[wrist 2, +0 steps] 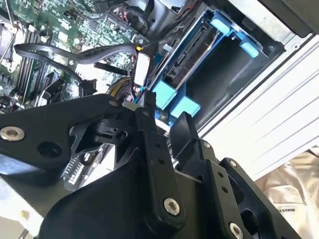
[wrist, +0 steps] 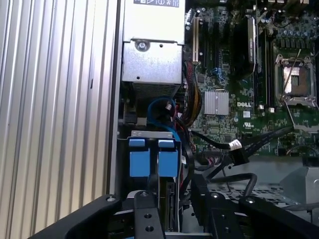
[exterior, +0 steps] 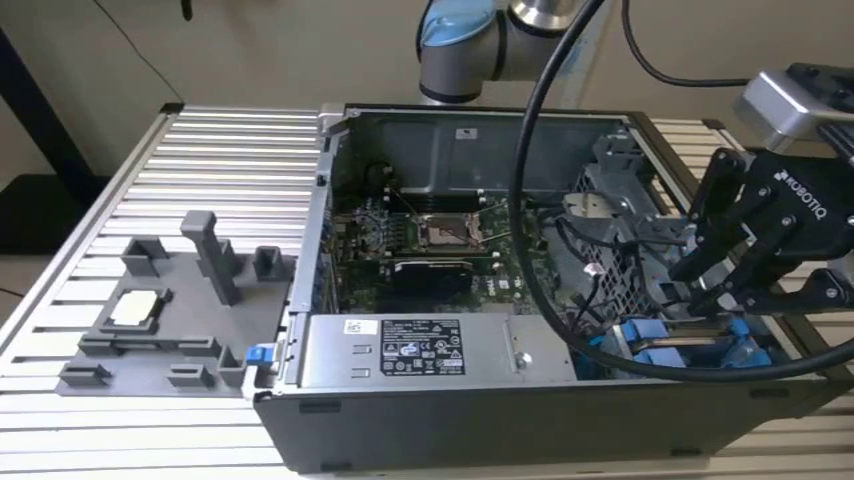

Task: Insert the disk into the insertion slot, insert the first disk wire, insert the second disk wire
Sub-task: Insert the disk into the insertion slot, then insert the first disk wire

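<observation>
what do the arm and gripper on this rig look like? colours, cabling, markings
The arm has silver-grey joints with light-blue caps. The gripper is matte black, built from bolted linkage bars with silver screws, with white lettering on its body. A grey camera box sits above it. A thick black cable hangs in a loop from the arm.

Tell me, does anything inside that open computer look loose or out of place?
One thing stands out. In the first wrist view a black cable trails loose across the motherboard, and its connector seems to be plugged into nothing. The gripper is just by the blue caddy in the drive cage, which looks straight.
</observation>
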{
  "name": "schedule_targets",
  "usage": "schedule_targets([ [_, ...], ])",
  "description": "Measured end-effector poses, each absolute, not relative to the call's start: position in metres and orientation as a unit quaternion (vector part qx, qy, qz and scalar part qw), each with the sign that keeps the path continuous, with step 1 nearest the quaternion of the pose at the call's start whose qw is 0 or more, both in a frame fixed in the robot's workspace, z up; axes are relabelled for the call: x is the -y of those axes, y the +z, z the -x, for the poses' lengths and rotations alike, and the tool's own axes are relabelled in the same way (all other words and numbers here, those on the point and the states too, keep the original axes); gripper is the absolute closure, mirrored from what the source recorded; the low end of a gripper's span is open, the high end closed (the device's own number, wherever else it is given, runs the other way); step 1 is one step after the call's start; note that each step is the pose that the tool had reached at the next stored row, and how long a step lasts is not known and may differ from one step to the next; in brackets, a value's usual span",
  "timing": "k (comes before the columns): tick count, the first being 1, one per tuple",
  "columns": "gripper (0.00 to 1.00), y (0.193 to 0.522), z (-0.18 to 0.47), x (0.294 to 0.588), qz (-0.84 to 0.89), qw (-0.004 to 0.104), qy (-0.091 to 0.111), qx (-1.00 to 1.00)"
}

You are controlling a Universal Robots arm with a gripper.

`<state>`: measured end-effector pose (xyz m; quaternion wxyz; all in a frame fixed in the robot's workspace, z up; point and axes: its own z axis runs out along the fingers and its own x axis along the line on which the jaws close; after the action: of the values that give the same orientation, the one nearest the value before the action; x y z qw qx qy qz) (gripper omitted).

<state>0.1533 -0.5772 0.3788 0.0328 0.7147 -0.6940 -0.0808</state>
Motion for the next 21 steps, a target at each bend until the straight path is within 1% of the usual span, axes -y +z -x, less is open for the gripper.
schedule_targets([
  [9,0.60,0.413,-0.153,0.577,-0.715,0.033,-0.081,0.694],
  [11,0.60,0.415,-0.153,0.577,-0.715,0.031,-0.080,0.694],
  [12,0.60,0.415,-0.152,0.577,-0.715,0.026,-0.077,0.694],
  [19,0.60,0.415,-0.147,0.577,-0.719,-0.022,-0.035,0.694],
  [21,0.60,0.414,-0.145,0.576,-0.720,-0.029,-0.028,0.693],
])
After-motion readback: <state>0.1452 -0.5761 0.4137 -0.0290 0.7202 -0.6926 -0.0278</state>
